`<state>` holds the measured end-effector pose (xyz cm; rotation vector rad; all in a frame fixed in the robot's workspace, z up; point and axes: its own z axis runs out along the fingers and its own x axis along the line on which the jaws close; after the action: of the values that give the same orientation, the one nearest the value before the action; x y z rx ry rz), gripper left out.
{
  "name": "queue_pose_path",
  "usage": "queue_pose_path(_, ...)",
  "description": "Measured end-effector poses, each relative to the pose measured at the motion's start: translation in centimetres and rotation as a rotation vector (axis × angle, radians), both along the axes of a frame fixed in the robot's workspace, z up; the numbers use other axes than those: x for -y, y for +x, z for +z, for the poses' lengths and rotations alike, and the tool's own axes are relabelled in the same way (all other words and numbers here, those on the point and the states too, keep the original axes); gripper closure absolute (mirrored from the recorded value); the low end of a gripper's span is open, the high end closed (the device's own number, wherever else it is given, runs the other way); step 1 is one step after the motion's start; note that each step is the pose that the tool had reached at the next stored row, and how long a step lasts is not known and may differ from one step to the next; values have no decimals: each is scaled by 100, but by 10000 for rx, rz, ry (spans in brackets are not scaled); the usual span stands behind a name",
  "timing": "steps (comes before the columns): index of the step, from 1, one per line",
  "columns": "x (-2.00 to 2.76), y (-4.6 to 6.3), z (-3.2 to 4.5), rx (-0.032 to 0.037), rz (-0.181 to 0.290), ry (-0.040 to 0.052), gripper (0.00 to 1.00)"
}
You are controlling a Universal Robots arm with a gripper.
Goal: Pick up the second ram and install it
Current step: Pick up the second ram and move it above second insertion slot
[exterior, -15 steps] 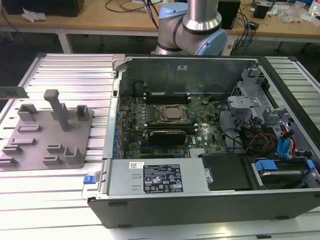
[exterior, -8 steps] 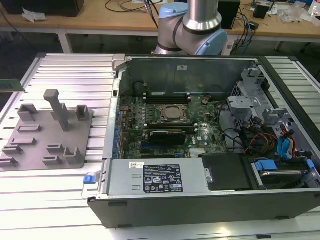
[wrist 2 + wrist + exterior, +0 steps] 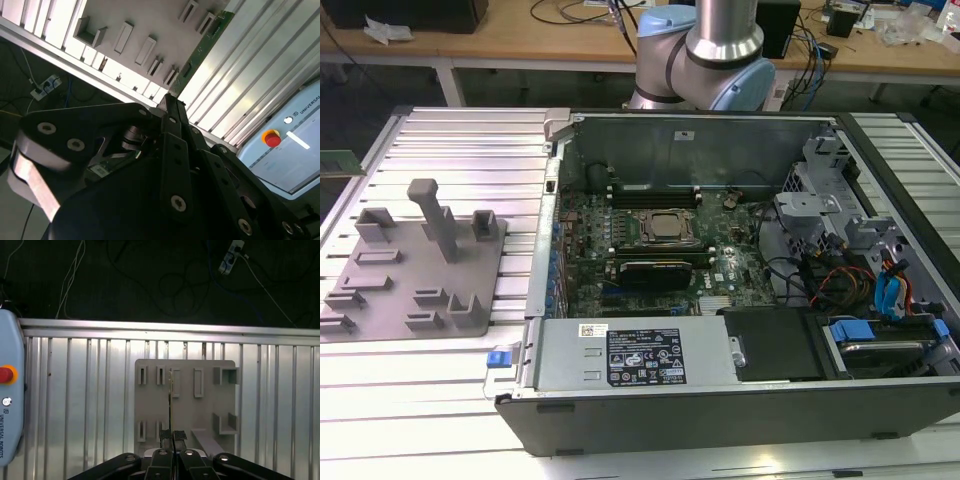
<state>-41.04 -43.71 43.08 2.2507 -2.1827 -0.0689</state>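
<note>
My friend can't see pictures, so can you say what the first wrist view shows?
The robot's black hand is pinching a thin RAM stick, seen edge-on against a gray slotted holder plate. The plate lies on a ribbed metal table, with dark floor beyond the table's edge.

Bright overhead light w/ hard glare on ribbed silver aluminium table (image 3: pixel 420 400) in exterior view & both wrist views; open grey computer case (image 3: pixel 720 150) shadowed inside, black gripper (image 3: pixel 172 98) dark.
</note>
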Motion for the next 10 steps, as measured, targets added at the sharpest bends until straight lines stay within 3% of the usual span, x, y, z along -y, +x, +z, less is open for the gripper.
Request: queue_pose_path(10, 0, 212, 1, -1, 0, -1, 91)
